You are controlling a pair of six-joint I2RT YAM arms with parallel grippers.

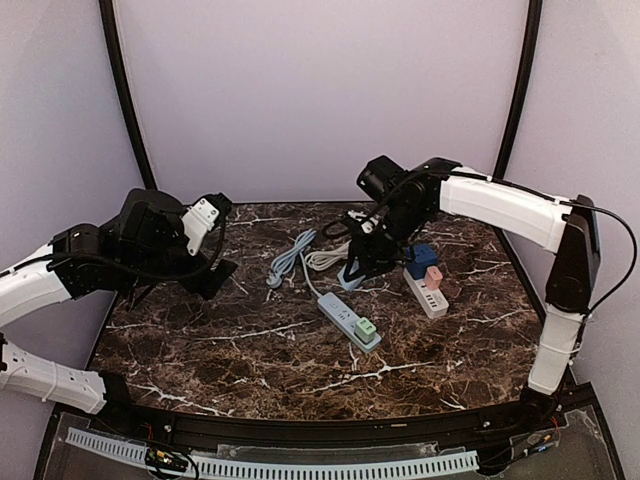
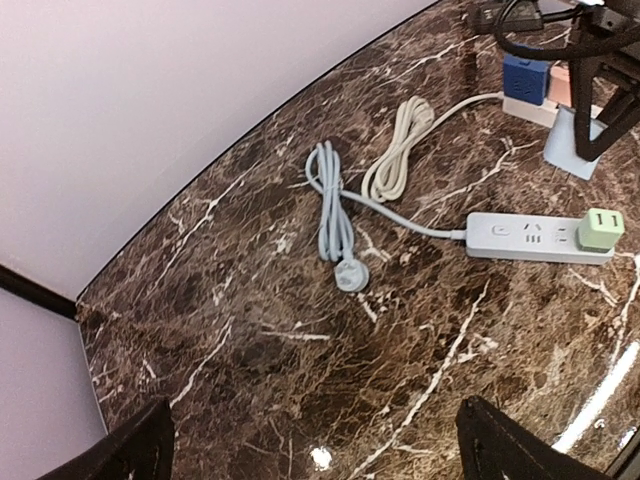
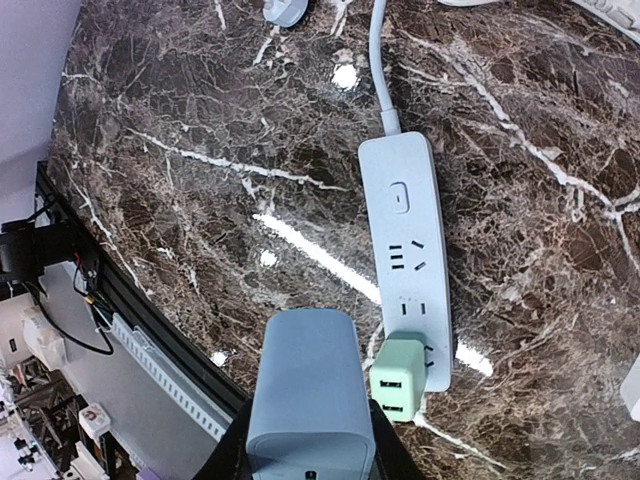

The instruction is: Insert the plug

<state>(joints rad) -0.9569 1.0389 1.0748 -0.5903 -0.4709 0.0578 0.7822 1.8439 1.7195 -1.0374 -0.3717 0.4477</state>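
My right gripper [image 1: 356,268] is shut on a blue-grey plug adapter [image 3: 305,395] and holds it above the table, close to a light-blue power strip [image 3: 405,250]. A green plug [image 3: 398,378] sits in the strip's end socket, and two sockets beyond it are free. In the top view the strip [image 1: 345,318] lies mid-table with the green plug [image 1: 365,328] at its near end. My left gripper [image 2: 320,450] is open and empty above bare marble, well left of the strip [image 2: 530,237].
A white power strip [image 1: 428,296] with a dark-blue plug [image 1: 422,257] and a pink plug [image 1: 434,277] lies right of my right gripper. A coiled light-blue cable [image 1: 289,256] and a coiled white cable [image 1: 325,258] lie behind the strip. Walls enclose the table.
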